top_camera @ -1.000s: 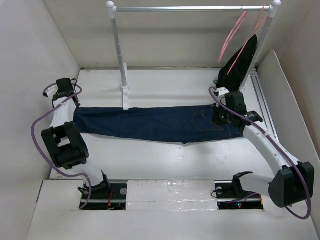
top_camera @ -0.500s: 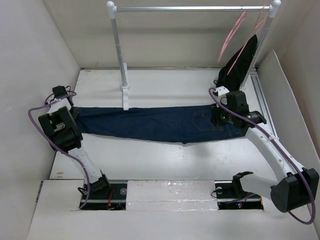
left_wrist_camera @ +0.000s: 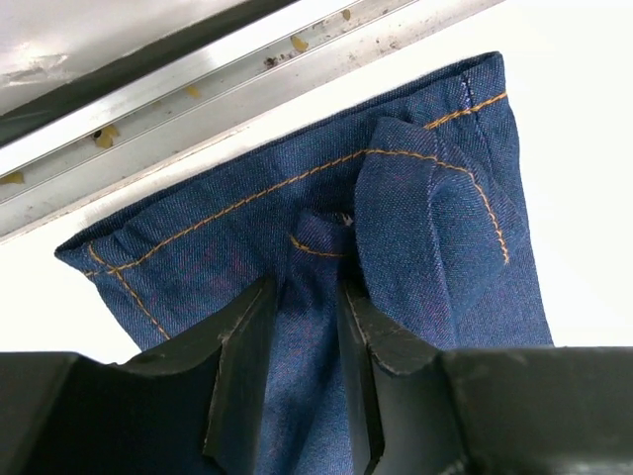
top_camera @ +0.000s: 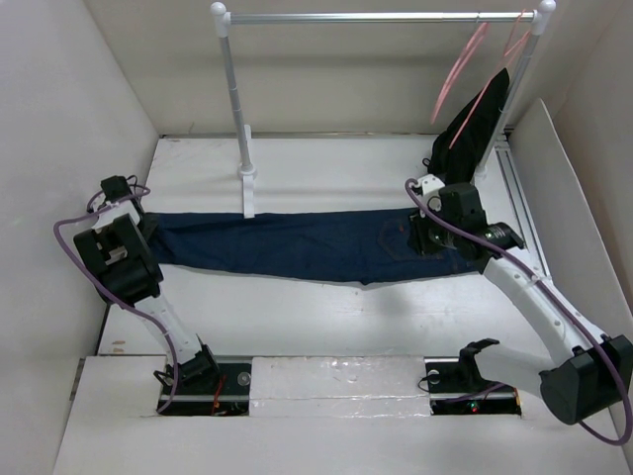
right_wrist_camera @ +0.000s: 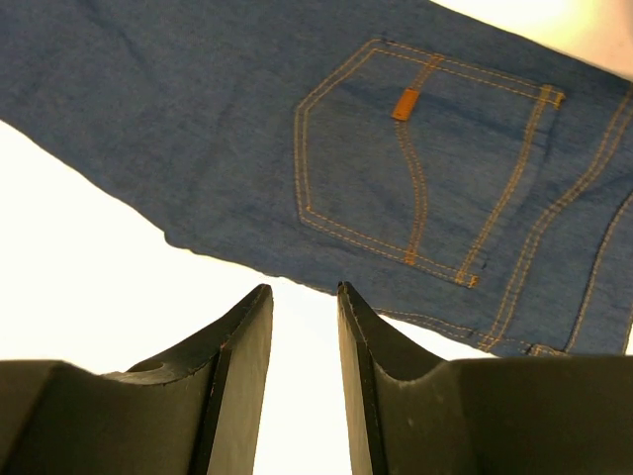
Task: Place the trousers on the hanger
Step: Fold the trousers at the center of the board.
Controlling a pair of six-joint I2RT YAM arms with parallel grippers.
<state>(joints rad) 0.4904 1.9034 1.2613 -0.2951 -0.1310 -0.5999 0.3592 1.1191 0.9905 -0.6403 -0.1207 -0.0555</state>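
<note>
**Top external view.** The dark navy-blue denim trousers [top_camera: 297, 247] lie stretched flat across the white counter [top_camera: 346, 168]. The leg ends are at the left jaws and the waist end is under the right jaws. The thin pale-pink clothes hanger [top_camera: 460, 69] hangs on the white metal clothes rail [top_camera: 376, 17], well beyond the right jaws and apart from the denim. Just beside it a second pink hanger carries a black garment [top_camera: 475, 124].

**Left wrist view.** The left jaws stand a little apart, astride a raised crease at the hem of a trouser leg with orange stitching [left_wrist_camera: 396, 228]. The cloth between them looks slack rather than pinched. Beyond the jaws a grey aluminium track [left_wrist_camera: 198, 89] runs along the counter edge.

**Right wrist view.** The right jaws are apart with nothing between them, only bare counter below. The back pocket with a small tan tab [right_wrist_camera: 415, 168] lies just ahead of them and to the right, at the seat of the trousers.

**Progress, as I judge it.** The trousers are spread out, but neither arm holds them. The hanger is untouched on the rail, so the hanging itself has not begun. Bringing the hanger and denim together and draping the legs over it both remain.
</note>
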